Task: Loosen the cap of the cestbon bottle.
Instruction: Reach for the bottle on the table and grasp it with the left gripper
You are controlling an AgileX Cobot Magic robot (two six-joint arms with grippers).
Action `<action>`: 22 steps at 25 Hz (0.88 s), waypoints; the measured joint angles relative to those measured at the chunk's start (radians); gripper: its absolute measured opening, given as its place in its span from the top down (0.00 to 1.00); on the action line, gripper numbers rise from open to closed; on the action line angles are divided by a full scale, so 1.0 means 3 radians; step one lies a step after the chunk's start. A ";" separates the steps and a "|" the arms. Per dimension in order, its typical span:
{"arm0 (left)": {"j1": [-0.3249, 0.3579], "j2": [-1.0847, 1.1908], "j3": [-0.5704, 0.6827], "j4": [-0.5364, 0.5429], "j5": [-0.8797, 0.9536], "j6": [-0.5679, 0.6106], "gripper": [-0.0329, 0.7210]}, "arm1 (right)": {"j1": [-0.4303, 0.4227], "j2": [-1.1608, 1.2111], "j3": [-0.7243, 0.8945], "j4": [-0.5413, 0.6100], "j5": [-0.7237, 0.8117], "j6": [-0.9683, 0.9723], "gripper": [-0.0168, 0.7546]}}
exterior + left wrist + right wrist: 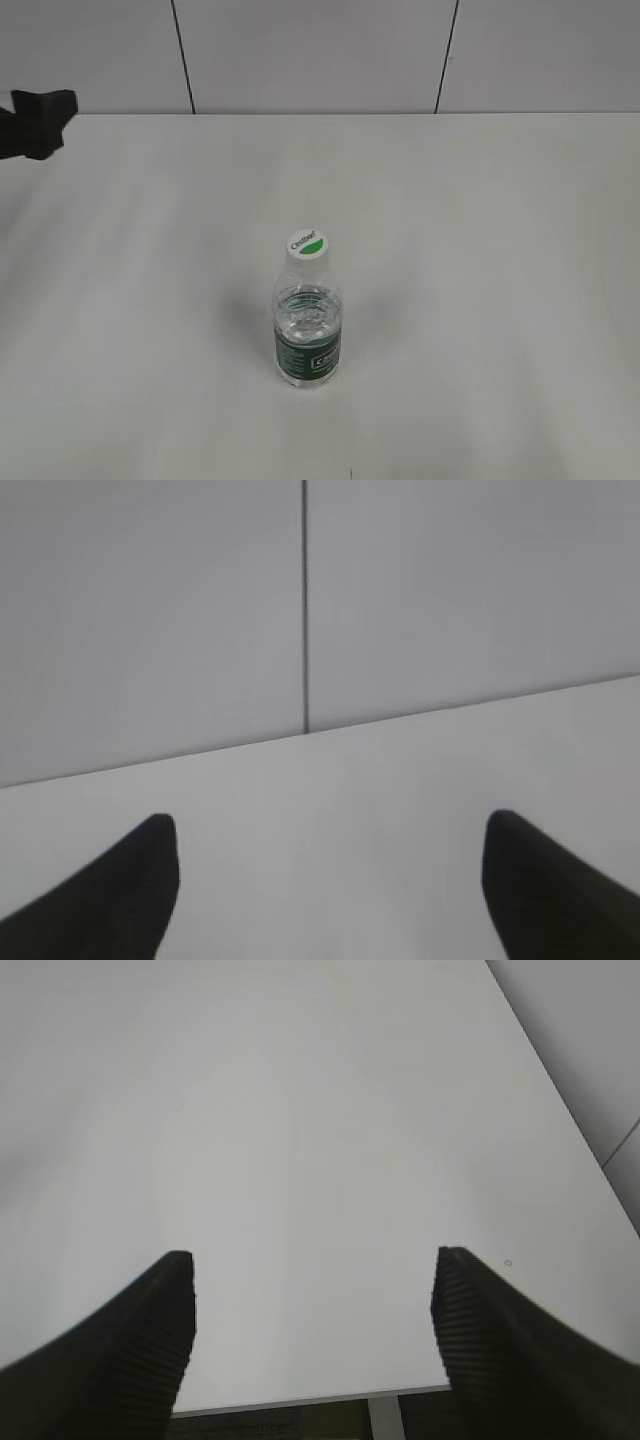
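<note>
Far left of the exterior view: a dark part of the left arm [38, 122] at the table's back edge, well apart from the cestbon bottle [307, 335], up and left of it. That part is the gripper itself.

Left gripper [330, 855], own wrist view: jaws spread wide, nothing between them, only bare white table [330, 780] and grey wall panels beyond. Bottle not visible in this view.

Centre: the bottle stands upright on the table, alone, nothing touching it. The cap [308, 244] sits on its neck, green half-disc uppermost. Dark green label band low on the body.

Right: right gripper [312, 1295], wrist view, also released and empty, over bare table near its edge. Bottle not visible here; this gripper is out of the exterior view.
</note>
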 joint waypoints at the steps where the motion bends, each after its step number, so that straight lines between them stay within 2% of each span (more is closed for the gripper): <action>1: 0.0000 0.0121 0.0000 0.0103 -0.0133 -0.0129 0.21 | 0.0000 0.0000 0.0000 0.0000 0.0000 0.0000 0.25; 4: 0.0003 0.0402 -0.0001 0.0557 -0.0527 -0.0448 0.20 | 0.0000 0.0000 0.0000 0.0000 0.0003 0.0000 0.25; 8: 0.0031 0.0635 -0.0015 0.1235 -0.0693 -0.0886 0.19 | 0.0000 0.0000 0.0000 0.0000 0.0003 0.0000 0.25; 11: 0.0101 0.0660 -0.0015 0.1902 -0.0812 -0.1283 0.19 | 0.0000 0.0000 0.0000 0.0000 0.0003 0.0000 0.25; 15: 0.0113 0.0660 -0.0015 0.2608 -0.1152 -0.1398 0.20 | 0.0000 0.0000 0.0000 0.0000 0.0003 0.0000 0.25; 22: 0.0127 0.0666 0.0039 0.2888 -0.1243 -0.1253 0.21 | 0.0000 0.0000 0.0000 0.0000 0.0000 0.0000 0.25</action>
